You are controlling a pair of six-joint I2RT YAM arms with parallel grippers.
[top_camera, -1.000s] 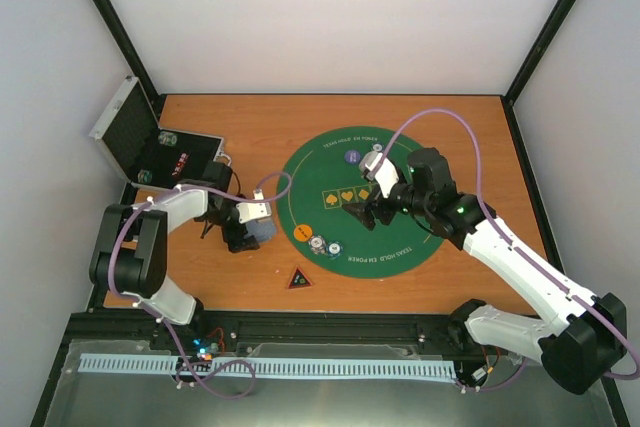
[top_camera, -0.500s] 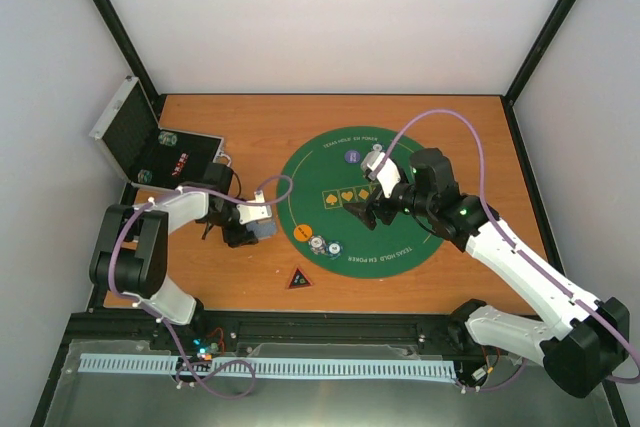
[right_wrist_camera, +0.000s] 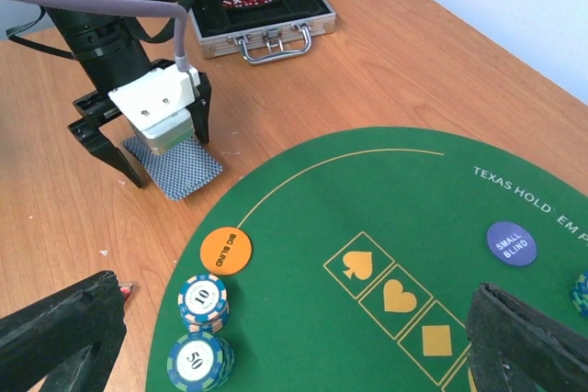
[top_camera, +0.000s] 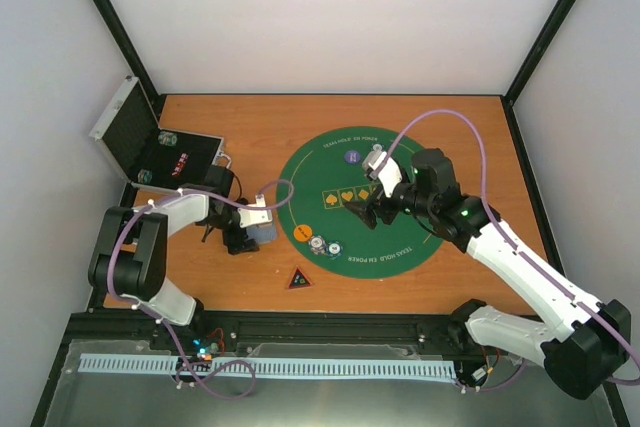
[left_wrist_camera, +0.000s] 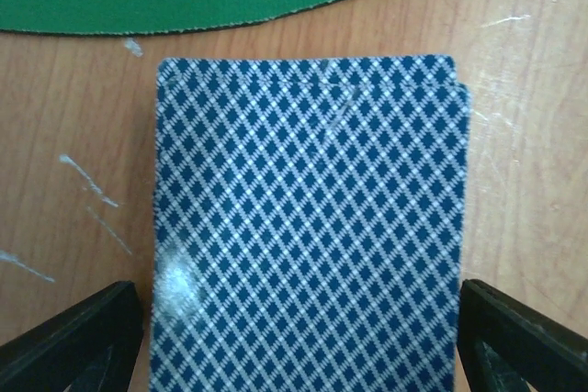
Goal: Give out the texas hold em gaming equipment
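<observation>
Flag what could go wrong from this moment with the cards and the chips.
The card deck lies flat on the wood with its top cards slightly skewed. The left gripper, jaws open, straddles it, so closing could fan the cards or lift only part.
The right gripper hangs open above the green mat near the chip stacks; a low sweep might topple them.

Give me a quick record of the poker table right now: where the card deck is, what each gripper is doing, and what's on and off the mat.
deck: face-down card deck flat on the bare table, just outside the green mat
left gripper: open, one finger on each side of the deck
right gripper: open, empty, above the mat
on mat: orange big blind chip, purple small blind chip, chip stacks
off mat: dark triangle; open silver case at far left
</observation>
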